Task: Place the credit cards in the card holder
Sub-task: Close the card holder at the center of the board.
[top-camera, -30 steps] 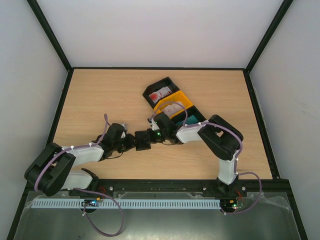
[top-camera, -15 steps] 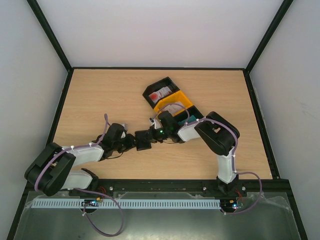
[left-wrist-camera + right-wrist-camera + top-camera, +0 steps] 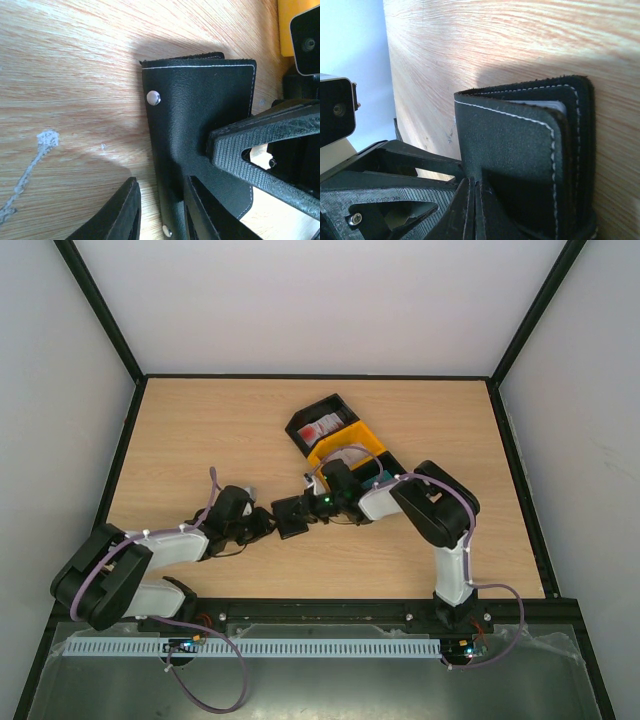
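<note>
Your card holder (image 3: 291, 517) is on the tabletop (image 3: 200, 440), just left of the yellow tray (image 3: 366, 436) on its near side. Your left tool (image 3: 160, 212) pinches the holder's edge. Your right tool (image 3: 471, 210), reaching from the tray side, has its jaws pressed together against the cover. Just beyond the yellow tray, a red-blotched credit card (image 3: 320, 428) lies in the black tray (image 3: 309, 409).
</note>
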Controlling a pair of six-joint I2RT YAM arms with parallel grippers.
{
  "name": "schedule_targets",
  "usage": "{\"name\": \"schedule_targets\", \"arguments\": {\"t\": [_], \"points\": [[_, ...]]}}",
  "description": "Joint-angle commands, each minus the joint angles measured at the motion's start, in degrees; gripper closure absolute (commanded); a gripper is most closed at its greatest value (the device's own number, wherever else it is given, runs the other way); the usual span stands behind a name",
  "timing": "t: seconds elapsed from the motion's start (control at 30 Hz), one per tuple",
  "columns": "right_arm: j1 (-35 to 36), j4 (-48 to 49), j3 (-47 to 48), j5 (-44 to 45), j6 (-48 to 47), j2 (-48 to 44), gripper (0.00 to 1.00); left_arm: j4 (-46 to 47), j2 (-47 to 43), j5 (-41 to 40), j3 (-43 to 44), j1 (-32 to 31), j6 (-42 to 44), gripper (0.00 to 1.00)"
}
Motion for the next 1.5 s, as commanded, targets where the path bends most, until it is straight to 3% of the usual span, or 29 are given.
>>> {"name": "schedule_targets", "arguments": {"t": [0.0,0.37,0.6,0.7,0.87,1.0,1.47], "points": [[-1.51,-12.88,-0.53,7.93,-2.90,-0.66,0.98,-3.19,-0.59,-0.53,-0.05,-0.28,0.13,0.72],[1.24,-13.24,3.65,1.80,-4.74,-9.82,0.80,-4.08,-2.82,-1.20,0.08,-0.32,-0.14,0.72],[1.38,-12.44,3.82,0.93,-3.35,-14.18,0.79,-4.08,-3.19,-1.29,-0.01,-0.31,-0.17,0.71],[1.37,-17.99,5.03,5.55,-6.81,-16.31,0.80,-4.12,-3.13,-1.21,0.06,-0.33,-0.23,0.71],[3.42,-38.57,10.36,27.69,-17.50,-17.59,0.82,-3.76,-2.97,-0.98,0.11,-0.28,-0.23,0.69],[5.42,-45.94,12.60,38.42,-20.28,-15.60,0.82,-3.26,-2.75,-0.43,0.11,-0.29,-0.31,0.66],[8.98,-47.05,16.01,38.48,-21.98,-10.66,0.85,0.11,1.99,2.95,1.99,-0.42,-0.40,0.61]]}}
